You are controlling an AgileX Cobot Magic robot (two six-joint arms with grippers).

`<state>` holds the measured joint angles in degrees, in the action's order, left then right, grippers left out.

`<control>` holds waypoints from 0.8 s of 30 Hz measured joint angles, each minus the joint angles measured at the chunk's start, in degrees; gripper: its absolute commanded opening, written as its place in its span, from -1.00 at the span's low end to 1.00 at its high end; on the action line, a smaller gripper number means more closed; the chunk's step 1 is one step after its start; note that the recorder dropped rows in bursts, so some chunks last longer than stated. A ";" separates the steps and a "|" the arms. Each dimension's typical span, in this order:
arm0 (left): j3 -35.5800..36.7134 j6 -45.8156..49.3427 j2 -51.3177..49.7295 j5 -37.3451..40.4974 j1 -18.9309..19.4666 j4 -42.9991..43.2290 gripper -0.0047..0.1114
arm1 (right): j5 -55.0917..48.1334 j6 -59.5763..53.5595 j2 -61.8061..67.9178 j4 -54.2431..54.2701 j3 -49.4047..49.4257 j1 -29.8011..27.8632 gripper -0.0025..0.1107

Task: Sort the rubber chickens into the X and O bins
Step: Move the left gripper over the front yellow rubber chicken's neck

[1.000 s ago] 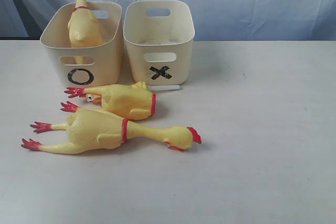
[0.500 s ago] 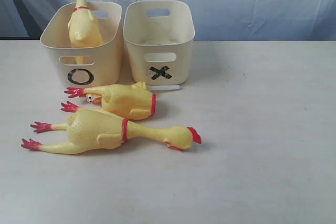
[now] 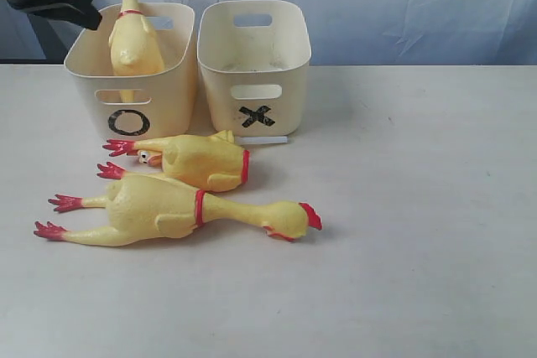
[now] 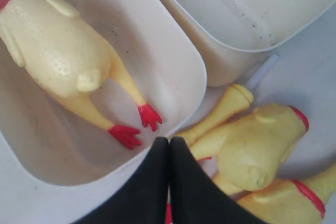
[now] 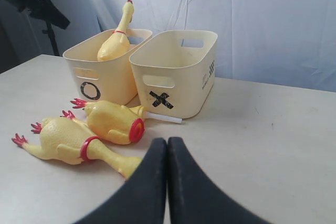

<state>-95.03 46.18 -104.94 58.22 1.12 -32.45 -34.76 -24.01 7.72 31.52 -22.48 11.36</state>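
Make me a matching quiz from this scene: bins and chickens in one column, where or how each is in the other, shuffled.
1 O bin
2 X bin
3 short chicken
4 lying long chicken

A no chicken seen inside
B on the table, farthest from the bins
C holds an upright chicken
D on the table, just before the bins

Pairs: 1-C, 2-A, 3-D, 4-B

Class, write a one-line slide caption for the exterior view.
One rubber chicken in the O bin; a short chicken and a long chicken lying on the table.

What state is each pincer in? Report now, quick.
Left pincer: closed, holding nothing.
Right pincer: closed, holding nothing.
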 measured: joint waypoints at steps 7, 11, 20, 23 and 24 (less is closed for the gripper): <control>12.76 7.89 8.95 -3.53 -5.29 2.11 -0.92 | 0.00 0.00 0.00 0.12 0.00 0.00 -0.96; 19.88 10.85 12.27 -5.49 -10.78 4.96 -0.92 | 0.00 0.00 0.00 0.12 0.00 0.00 -0.96; 30.24 12.54 14.10 -9.79 -26.47 13.84 -0.92 | 0.00 0.00 0.00 0.12 0.00 0.00 -0.96; 31.73 15.64 14.21 -11.33 -31.75 14.66 -0.92 | 0.00 0.00 0.00 0.12 0.00 0.00 -0.96; 32.23 17.33 14.20 -11.89 -33.46 14.80 -0.92 | 0.00 0.00 0.00 0.12 0.00 0.00 -0.96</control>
<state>-62.80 63.51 -90.75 46.33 -32.34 -17.65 -34.76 -24.01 7.72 31.64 -22.48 11.36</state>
